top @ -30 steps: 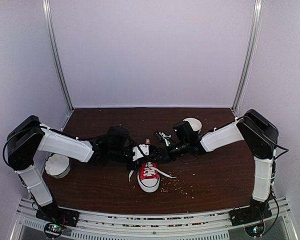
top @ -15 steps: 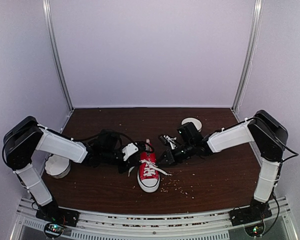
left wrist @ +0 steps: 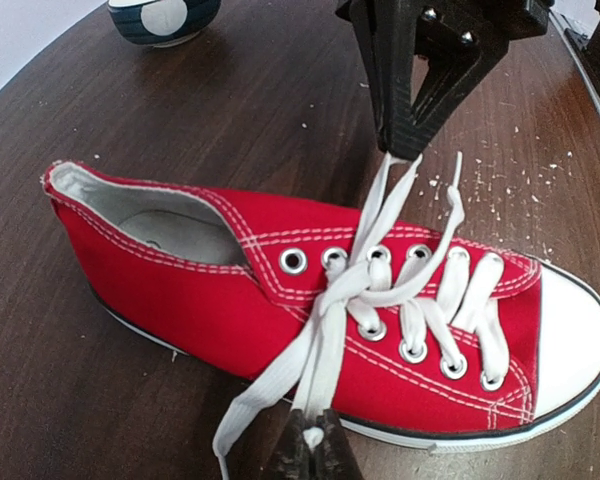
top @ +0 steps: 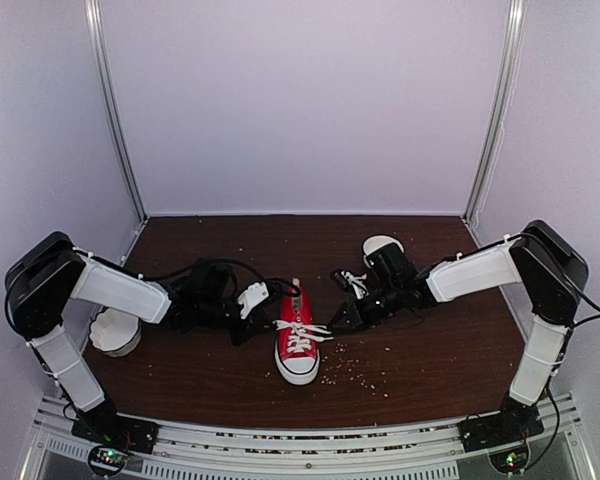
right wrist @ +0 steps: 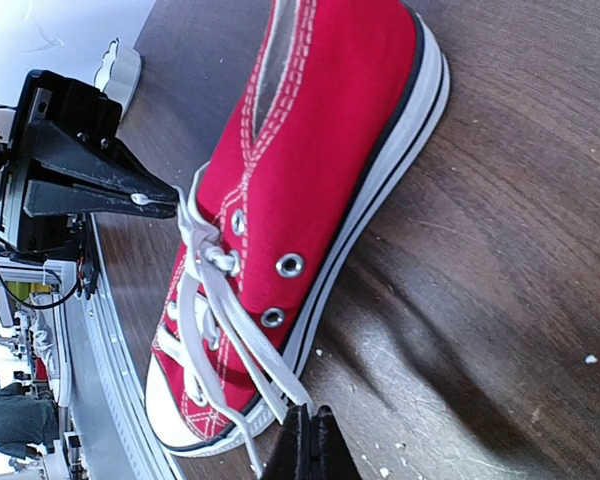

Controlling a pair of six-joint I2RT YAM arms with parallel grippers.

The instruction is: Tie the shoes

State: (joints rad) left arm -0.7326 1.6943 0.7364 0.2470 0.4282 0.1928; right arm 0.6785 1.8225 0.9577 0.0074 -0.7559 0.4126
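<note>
From above, the red shoe [top: 297, 345] lies on the brown table [top: 430, 350], right between the two pincers, with its white toe pointing at the arm bases. The left pincer [top: 260, 322] is just beside its left side and the right pincer [top: 340, 322] just beside its right side. Each is pinched shut on one of the white laces [top: 315, 329]. A second ago both pincers were close together over the shoe; now they have pulled apart and the laces stretch out sideways. In the left wrist view, the left pincer [left wrist: 310, 455] squeezes a lace loop, the shoe [left wrist: 230, 300] is just in front, and the right pincer [left wrist: 400, 140] holds the other lace across it. In the right wrist view, the right pincer [right wrist: 308, 440] nips its lace, the shoe [right wrist: 320, 130] is just ahead, and the left pincer [right wrist: 145, 200] is past it.
</note>
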